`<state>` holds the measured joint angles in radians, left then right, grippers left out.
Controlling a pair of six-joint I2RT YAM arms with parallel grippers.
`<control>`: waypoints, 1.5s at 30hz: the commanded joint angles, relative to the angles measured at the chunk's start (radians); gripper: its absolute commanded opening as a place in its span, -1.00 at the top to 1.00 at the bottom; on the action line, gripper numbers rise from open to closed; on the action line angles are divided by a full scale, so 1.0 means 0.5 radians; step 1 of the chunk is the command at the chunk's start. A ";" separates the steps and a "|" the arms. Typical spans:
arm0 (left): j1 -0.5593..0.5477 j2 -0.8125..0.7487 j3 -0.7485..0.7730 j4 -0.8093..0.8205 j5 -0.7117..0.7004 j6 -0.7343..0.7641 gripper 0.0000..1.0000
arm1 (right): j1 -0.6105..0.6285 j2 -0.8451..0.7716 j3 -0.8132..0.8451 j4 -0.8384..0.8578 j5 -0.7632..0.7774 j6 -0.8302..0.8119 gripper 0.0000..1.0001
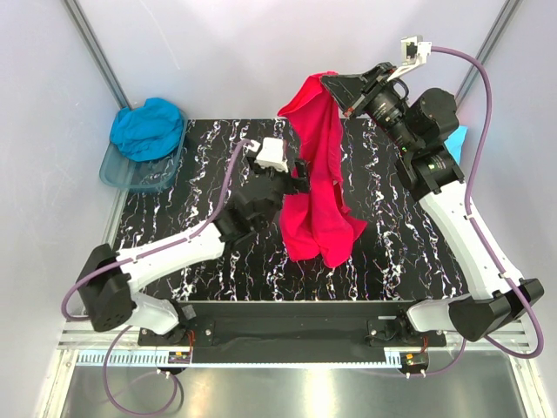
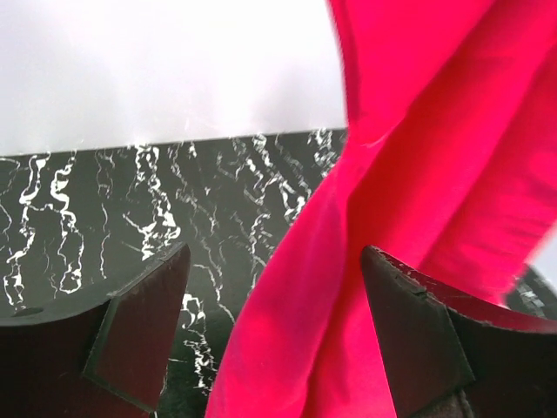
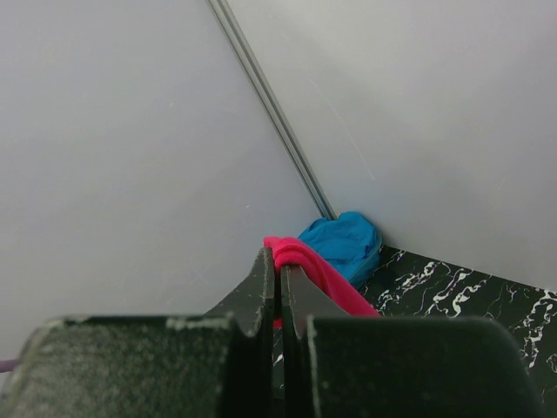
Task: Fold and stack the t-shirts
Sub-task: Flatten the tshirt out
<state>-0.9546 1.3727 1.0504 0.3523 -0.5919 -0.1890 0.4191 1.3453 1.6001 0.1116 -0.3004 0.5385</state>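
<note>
The bright pink-red t-shirt hangs from my right gripper, which is shut on its top edge high above the table's back. Its lower end is bunched on the black marbled table. In the right wrist view the cloth sticks out of the shut right gripper. My left gripper is open at the hanging shirt's left edge. In the left wrist view the cloth hangs between the fingers of that gripper. The teal-blue t-shirt lies bunched at the back left. The pale pink t-shirt is out of view.
The teal-blue shirt sits in a clear bluish plastic tub at the table's back left corner, also in the right wrist view. A light cyan patch shows behind the right arm. Grey walls enclose the table.
</note>
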 commanded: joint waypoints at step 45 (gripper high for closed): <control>0.062 -0.067 -0.720 0.093 0.092 -0.414 0.08 | -0.126 0.108 0.623 -0.107 -0.050 0.065 1.00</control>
<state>-0.9199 1.3548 0.6930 0.3683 -0.5312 -0.3935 0.3595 1.4376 1.8919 -0.0193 -0.3477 0.5728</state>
